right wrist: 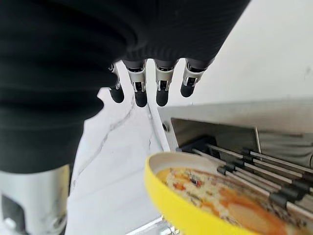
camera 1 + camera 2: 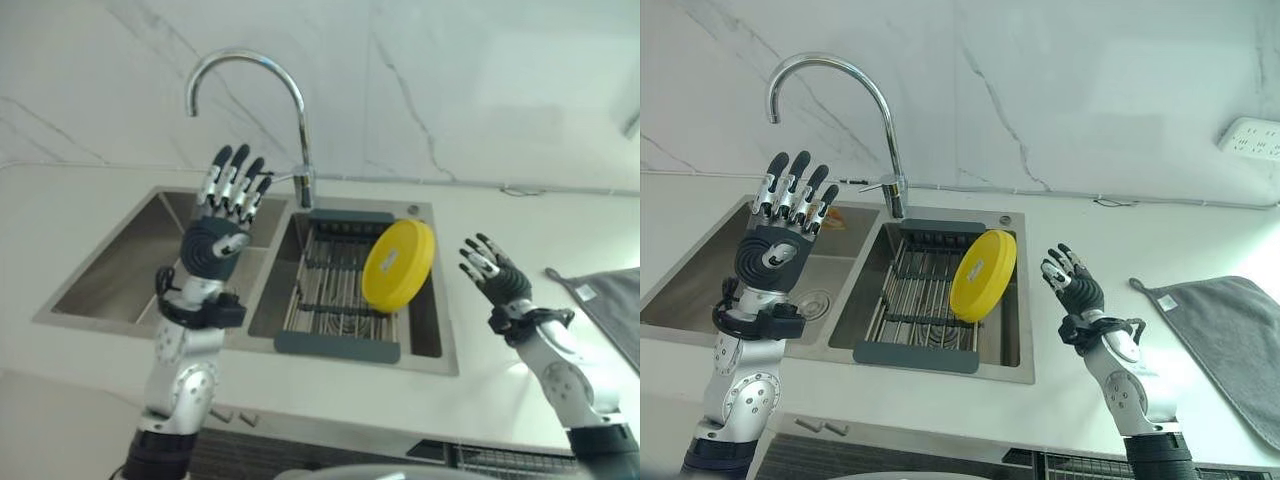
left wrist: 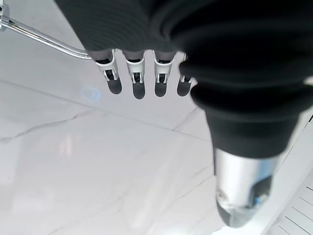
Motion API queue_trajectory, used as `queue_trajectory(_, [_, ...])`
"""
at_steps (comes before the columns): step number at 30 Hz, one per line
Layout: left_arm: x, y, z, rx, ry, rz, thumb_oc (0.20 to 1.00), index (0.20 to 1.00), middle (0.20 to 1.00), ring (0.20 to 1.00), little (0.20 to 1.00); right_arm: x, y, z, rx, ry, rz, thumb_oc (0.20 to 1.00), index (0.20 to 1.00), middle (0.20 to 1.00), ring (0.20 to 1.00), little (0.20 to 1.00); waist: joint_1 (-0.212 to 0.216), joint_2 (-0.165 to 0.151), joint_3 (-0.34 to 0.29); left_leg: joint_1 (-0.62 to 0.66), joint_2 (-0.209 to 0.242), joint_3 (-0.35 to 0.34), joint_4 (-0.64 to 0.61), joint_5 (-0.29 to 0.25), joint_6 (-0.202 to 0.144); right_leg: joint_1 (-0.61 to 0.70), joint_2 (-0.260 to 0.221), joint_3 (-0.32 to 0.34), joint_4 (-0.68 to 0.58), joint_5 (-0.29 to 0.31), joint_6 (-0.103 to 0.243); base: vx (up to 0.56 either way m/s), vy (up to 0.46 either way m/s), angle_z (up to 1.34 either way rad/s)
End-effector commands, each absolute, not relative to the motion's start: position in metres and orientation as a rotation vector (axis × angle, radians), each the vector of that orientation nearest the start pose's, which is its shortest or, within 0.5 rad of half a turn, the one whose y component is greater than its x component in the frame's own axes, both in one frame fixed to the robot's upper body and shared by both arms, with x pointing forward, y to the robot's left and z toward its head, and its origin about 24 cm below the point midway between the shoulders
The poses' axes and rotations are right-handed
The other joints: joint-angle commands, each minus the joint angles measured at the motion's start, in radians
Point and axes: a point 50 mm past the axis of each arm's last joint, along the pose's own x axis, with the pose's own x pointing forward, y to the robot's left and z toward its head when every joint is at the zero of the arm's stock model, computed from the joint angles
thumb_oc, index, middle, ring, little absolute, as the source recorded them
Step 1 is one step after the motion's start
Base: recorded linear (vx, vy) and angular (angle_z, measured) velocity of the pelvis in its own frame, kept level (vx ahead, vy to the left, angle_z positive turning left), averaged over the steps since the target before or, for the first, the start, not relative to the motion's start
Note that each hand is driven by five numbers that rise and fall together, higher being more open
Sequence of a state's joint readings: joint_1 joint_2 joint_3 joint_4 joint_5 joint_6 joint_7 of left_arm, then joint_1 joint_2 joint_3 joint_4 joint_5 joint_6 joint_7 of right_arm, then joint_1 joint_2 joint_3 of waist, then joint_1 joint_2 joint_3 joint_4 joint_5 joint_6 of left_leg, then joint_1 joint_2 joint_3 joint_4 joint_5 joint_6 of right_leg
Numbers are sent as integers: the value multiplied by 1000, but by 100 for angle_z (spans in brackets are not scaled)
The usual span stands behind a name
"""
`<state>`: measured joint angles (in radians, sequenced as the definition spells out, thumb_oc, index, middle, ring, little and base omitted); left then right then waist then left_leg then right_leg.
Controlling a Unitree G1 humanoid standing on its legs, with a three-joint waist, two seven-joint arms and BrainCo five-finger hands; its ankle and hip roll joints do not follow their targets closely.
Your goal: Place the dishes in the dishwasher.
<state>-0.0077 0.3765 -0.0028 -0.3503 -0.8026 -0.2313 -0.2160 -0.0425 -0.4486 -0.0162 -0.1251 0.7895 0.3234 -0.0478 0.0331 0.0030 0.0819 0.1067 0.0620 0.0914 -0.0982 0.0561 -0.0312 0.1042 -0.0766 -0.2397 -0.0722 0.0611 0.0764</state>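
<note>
Both arms are up and nothing is gripped: your left robot hand hangs over the left sink basin with fingers straight and spread, and your right robot hand floats above the tabletop beside the sink, fingers relaxed and released. The plate you want leans on edge in the rack in the right basin, tilted against the rack's right side, and the right wrist view shows a colourful printed pattern on its face. Judging from here, the reach is yours on the right: come in from the side, get the thumb and fingers either side of the upper rim, and lift straight up so the plate clears the rack's wires. Mind the faucet arching overhead, and the cloth lying on your right.
</note>
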Motion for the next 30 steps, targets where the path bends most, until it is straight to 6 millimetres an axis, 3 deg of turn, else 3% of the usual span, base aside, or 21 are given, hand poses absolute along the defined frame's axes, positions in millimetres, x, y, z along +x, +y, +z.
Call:
queue_trajectory(1, [236,190,180,-269,-674,-399,1000,1000,1000,1000,1000,279,-204,95,375,87,158,1000,1000,1000,1000,1000,20,-68,-15,39,37,43,11,-159,-6,57,-78,-42,-15,-90,55,-24,0,4])
queue_trajectory(30, [238,191,173,-297,-614,-371,1000,1000,1000,1000,1000,283,-188,88,347,178,291,1000,1000,1000,1000,1000,46,-72,-12,37,38,36,11,-152,-10,62,-74,-59,-15,-93,51,-2,0,2])
